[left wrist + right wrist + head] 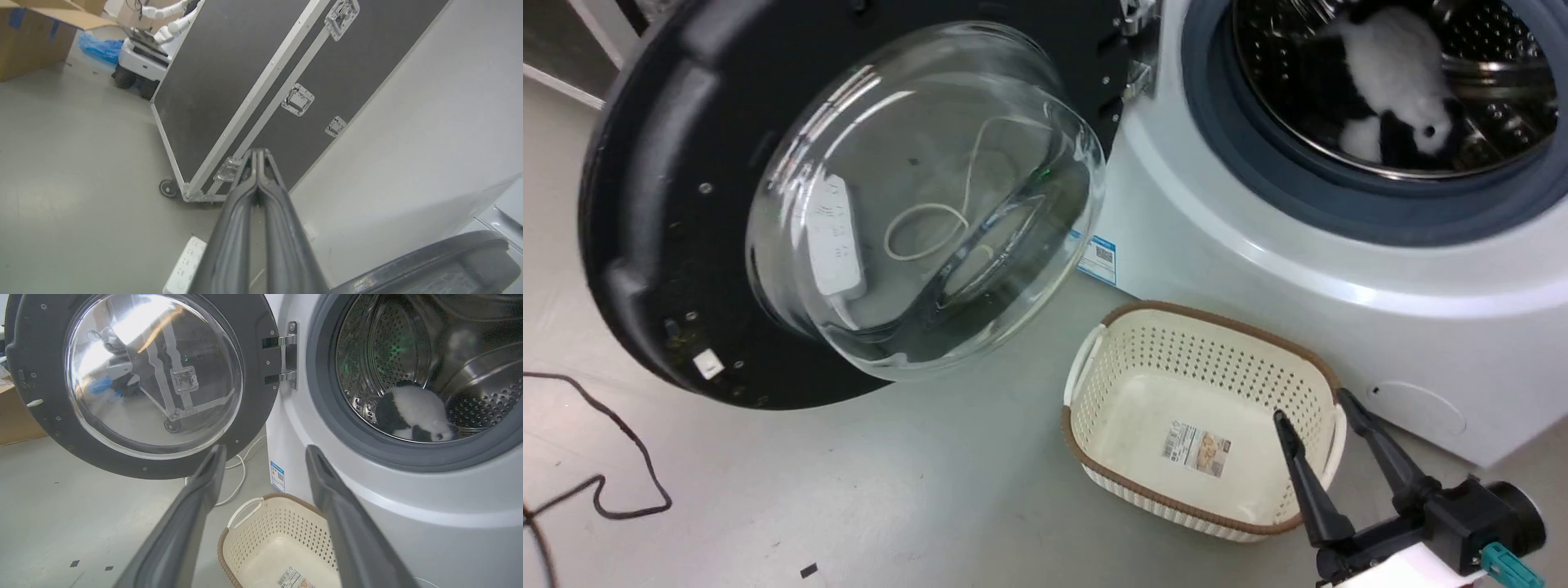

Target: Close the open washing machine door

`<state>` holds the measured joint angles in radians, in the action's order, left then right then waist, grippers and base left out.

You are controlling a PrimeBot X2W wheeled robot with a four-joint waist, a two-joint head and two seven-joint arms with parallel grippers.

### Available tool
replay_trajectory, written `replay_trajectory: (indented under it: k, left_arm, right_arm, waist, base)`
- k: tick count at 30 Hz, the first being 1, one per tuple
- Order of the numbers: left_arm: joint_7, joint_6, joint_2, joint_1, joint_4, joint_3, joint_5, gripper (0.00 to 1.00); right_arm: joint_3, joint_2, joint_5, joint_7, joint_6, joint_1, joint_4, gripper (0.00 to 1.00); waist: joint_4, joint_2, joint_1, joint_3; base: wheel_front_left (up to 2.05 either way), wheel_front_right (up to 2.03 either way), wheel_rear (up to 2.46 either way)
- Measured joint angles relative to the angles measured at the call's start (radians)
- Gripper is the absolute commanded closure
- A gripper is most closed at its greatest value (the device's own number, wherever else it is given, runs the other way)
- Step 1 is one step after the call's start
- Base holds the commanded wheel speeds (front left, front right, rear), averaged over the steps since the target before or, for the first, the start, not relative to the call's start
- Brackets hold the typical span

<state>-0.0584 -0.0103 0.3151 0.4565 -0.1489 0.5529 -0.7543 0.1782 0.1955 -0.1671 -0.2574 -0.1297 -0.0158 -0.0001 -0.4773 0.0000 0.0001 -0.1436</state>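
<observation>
**A:** How far along is the closing?

**B:** Not begun, by my reading. The washing machine door [866, 212] stands swung wide on its hinge [1139, 77]. It fills the head view from 9 to 12 o'clock, well apart from the drum opening at 1 o'clock. The whole swing and the latching are left.

**A:** And the claws?

**B:** The left gripper [258, 152] has its 2 fingers pressed together on nothing. In its wrist view a dark curved edge at 4 o'clock is probably the door's rim, but I can't tell whether they touch. The right gripper [1310, 406] sits at 5 o'clock in the head view, jaws spread and empty, over the basket [1094, 359].

**A:** What is the door like?

**B:** Round, nearly machine-wide. It has a wide black plastic rim with a soft sheen, dotted with small screws, around a bulging clear glass bowl. A white power strip [833, 237] and its cord show through the glass.

**A:** Anything in the way?

**B:** A grey rubber ring [1298, 188] frames the perforated steel drum, and a black-and-white plush toy [1388, 57] lies well inside it. The cream perforated basket, brown-rimmed, stands on the smooth grey floor at 6 o'clock from the opening. I judge it low enough to clear.
</observation>
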Motion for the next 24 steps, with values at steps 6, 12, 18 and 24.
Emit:
replay_trajectory:
  k: [6, 12, 18, 24]
  left_arm:
    - [-0.214, -0.025, 0.012, 0.114, -0.2, 0.013, -0.178, 1.0]
    - [-0.446, -0.104, 0.004, 0.217, -0.378, 0.105, -0.403, 1.0]
    - [-0.552, -0.083, 0.005, 0.204, -0.388, 0.105, -0.454, 1.0]
    - [-0.639, -0.064, -0.005, 0.135, -0.363, 0.092, -0.475, 1.0]
  right_arm:
    - [0.004, 0.012, 0.0, 0.0, 0.0, 0.006, -0.004, 0.0]
    - [0.015, 0.025, -0.006, 0.0, 0.0, 0.025, -0.002, 0.0]
    - [0.008, 0.025, -0.011, 0.0, 0.0, 0.025, 0.005, 0.0]
    - [0.005, 0.007, -0.017, 0.0, 0.0, 0.025, 0.022, 0.0]
  waist:
    - [0.019, 0.0, 0.0, -0.032]
    - [0.048, 0.0, 0.0, -0.051]
    - [0.055, 0.0, 0.0, -0.039]
    - [0.054, 0.0, -0.0001, -0.001]
  base:
    - [0.0, 0.0, 0.0]
    - [0.0, 0.0, 0.0]
    - [0.0, 0.0, 0.0]
    - [0.0, 0.0, 0.0]
